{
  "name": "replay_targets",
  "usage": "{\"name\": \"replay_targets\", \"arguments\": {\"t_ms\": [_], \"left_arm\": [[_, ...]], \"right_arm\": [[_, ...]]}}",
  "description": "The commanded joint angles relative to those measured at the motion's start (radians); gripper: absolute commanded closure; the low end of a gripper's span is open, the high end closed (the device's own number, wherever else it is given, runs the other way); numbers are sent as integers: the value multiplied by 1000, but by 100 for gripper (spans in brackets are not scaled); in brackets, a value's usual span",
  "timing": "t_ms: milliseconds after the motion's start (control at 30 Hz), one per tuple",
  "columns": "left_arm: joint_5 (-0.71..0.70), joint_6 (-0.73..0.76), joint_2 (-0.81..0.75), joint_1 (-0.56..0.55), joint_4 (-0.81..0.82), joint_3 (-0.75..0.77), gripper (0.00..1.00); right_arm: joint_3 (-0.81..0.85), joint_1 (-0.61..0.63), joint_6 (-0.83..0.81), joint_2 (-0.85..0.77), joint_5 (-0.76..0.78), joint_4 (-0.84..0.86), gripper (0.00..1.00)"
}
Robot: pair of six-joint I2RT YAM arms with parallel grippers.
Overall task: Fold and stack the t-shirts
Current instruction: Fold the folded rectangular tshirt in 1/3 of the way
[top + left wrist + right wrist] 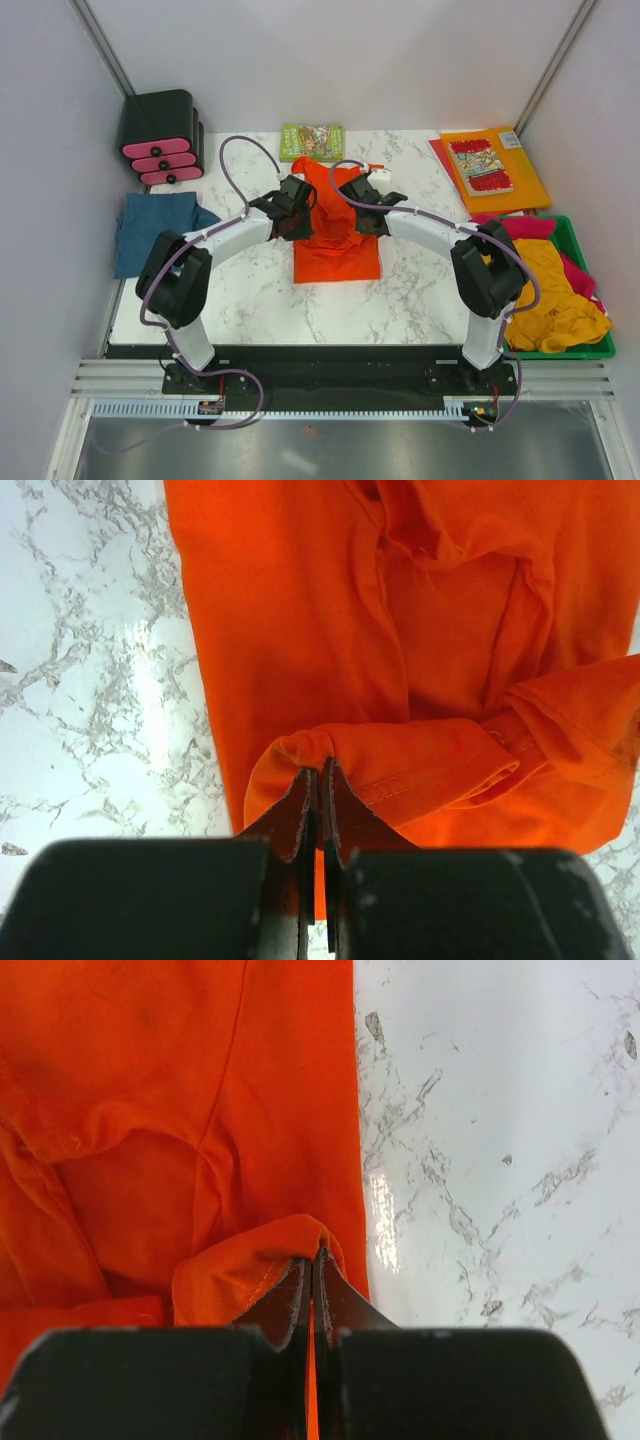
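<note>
Roughly, early-to-mid job. Orange shirt point(335, 250) lies mid-bench point(250, 290), partly folded, its far part lifted btwn the two arms. Left claw point(320, 780) is pinched tight on a hemmed edge of it. Right claw point(312, 1260) is likewise clamped on a fold of the same cloth, near the shirt's right edge. Teal shirt point(155, 230) sits at the bench's left edge, already folded as far as I can tell. Yellow shirt point(555, 295) & pink shirt point(525, 228) are heaped unfolded in the green bin point(575, 240) at right. No stack visible, so most of the work is left, imo. Overhead view gives the layout and the other shirts. Only the wrist views show each grip, w/ cloth nipped at the tips and marble beside it. They show neither the teal shirt nor the bin.
</note>
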Motion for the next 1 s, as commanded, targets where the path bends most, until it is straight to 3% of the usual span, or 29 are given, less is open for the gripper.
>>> {"name": "replay_targets", "arguments": {"t_ms": [0, 667, 700, 800, 833, 967], "left_arm": [[1, 43, 40, 17, 31, 63, 98], [18, 94, 225, 85, -1, 267, 98], [15, 89, 228, 83, -13, 270, 98], [-5, 69, 187, 85, -18, 257, 75], [-17, 66, 166, 85, -18, 248, 60], [-57, 57, 80, 83, -13, 217, 39]], "right_arm": [[67, -26, -28, 52, -18, 33, 100], [156, -65, -62, 179, -31, 56, 100], [159, -67, -66, 176, -30, 53, 96], [121, -67, -68, 116, -13, 85, 70], [113, -67, -73, 74, -7, 93, 66], [94, -56, -102, -12, -16, 95, 51]]}}
